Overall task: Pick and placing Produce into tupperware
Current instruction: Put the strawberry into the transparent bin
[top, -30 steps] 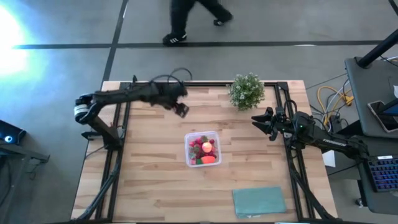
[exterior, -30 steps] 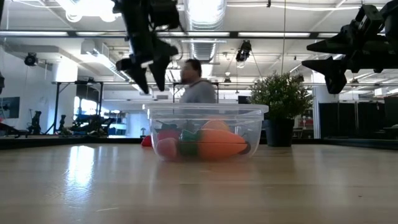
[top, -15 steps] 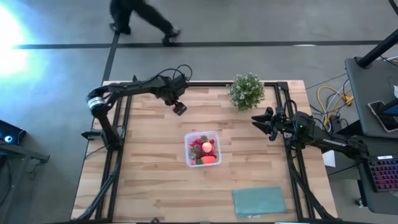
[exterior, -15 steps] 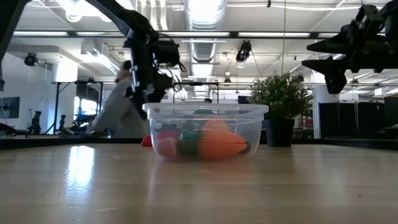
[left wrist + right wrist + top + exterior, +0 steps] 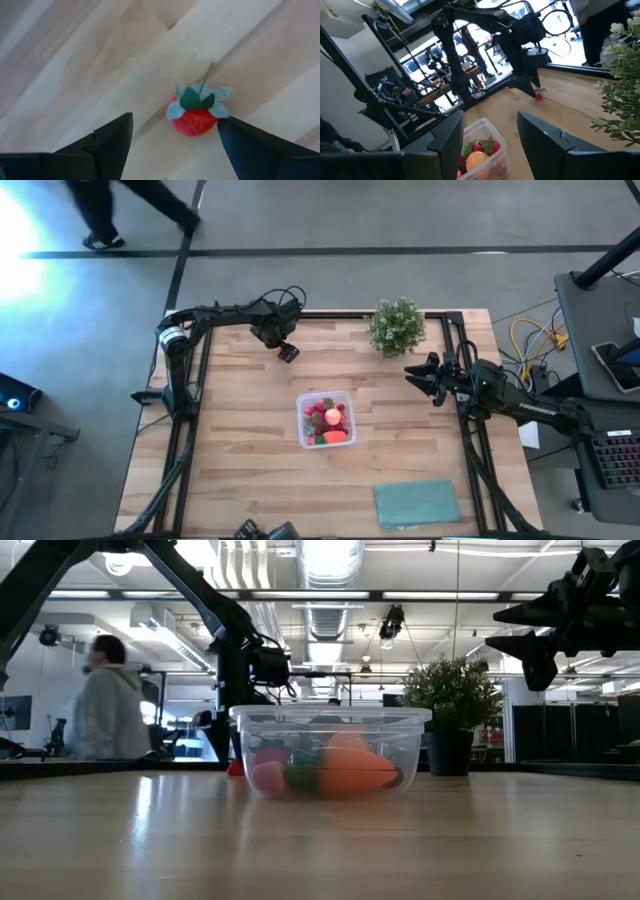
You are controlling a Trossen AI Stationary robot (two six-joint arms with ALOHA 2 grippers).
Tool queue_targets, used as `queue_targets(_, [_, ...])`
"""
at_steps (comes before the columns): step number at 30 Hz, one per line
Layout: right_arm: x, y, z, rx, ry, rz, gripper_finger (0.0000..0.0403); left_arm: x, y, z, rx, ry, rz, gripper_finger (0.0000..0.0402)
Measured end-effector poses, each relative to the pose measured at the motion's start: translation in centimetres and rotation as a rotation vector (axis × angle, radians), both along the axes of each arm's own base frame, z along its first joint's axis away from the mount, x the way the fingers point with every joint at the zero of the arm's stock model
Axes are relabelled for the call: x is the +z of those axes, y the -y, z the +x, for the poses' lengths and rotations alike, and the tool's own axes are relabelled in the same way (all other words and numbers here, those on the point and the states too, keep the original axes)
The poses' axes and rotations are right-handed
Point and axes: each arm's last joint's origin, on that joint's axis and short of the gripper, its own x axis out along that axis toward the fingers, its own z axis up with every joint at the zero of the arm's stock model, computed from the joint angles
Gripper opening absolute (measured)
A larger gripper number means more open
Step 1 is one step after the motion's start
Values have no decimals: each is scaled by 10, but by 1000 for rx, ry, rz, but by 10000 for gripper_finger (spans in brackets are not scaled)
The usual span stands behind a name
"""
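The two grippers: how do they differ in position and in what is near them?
The left gripper is low over the table's far edge with open fingers around a strawberry; the right gripper hangs high at the right side, near the plant. Both hold nothing.

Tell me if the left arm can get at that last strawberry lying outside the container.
Probably yes. The left gripper hangs open right over the strawberry, which lies alone on bare table, its fingers to either side and nothing between. The container sits well clear.

Bushy green potted plant (image 5: 397,326) stands at the light wooden table's (image 5: 240,460) far edge; flat teal-green rectangular cloth (image 5: 416,504) lies near the front edge.
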Motion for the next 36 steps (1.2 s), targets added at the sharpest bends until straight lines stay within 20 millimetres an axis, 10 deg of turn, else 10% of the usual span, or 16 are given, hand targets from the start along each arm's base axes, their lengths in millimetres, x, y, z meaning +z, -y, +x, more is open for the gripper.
queue_targets(18, [0, 0, 0, 0, 0, 0, 178, -15, -6, 5, 1, 64, -74, 273])
queue_targets(36, [0, 0, 0, 0, 0, 0, 178, -10, -4, 7, -3, 48, -25, 132])
